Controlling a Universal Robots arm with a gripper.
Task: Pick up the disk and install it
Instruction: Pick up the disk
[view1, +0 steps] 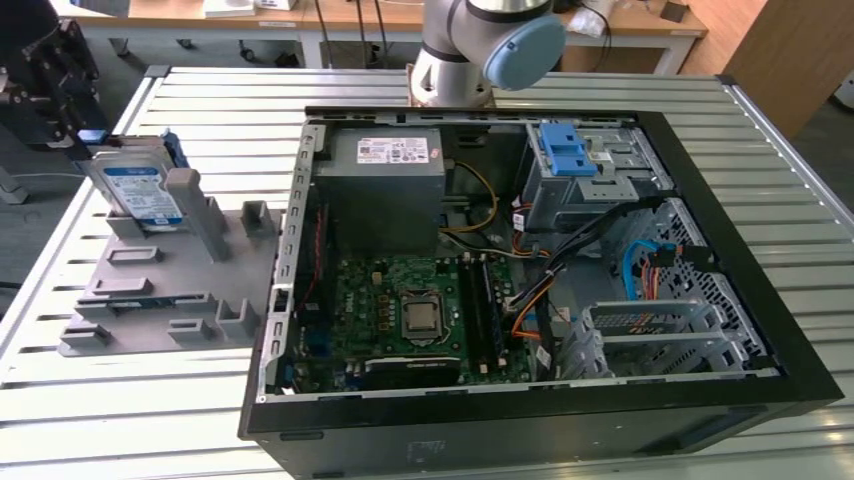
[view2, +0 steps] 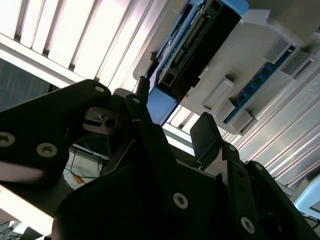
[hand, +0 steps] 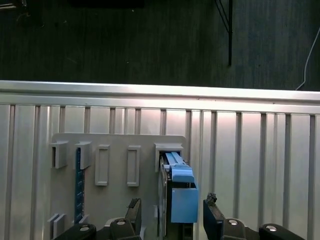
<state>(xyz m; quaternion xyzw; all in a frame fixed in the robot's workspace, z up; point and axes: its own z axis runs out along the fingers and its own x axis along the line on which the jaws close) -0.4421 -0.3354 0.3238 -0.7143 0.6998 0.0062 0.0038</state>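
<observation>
Your gripper (hand: 172, 214) is part open. In the first wrist view one finger (hand: 134, 210) shows on each side of the disk (hand: 179, 192), with a gap either way. It's the same in the second wrist view: the gripper (view2: 172, 107) is part open, and the disk (view2: 197, 37) sits just past the fingertips with its connector end turned toward them. I can't tell if anything is touching.

The disk (view1: 140, 190) is standing on edge in a slot of the grey fixture (view1: 147, 290), at the exterior view's left, on the slatted metal table (view1: 200, 90). It's upright or close to it. Its thin blue-railed top edge runs straight along the gap between your fingers, so each finger faces one flat side. In the exterior view the labelled face is turned toward the camera. I honestly can't call whether the long side runs up or along the slot.

The fixture (hand: 115, 145) spreads out beyond and beside the fingers, with its other slots near the disk.

Toward the exterior view's right, well apart from the gripper, lies the open computer case (view1: 534, 420). Inside it you've got the grey power-supply box (view1: 380, 170), the motherboard (view1: 400, 300) and the drive cage (view1: 607, 180) with its blue latches (view1: 567, 150).
</observation>
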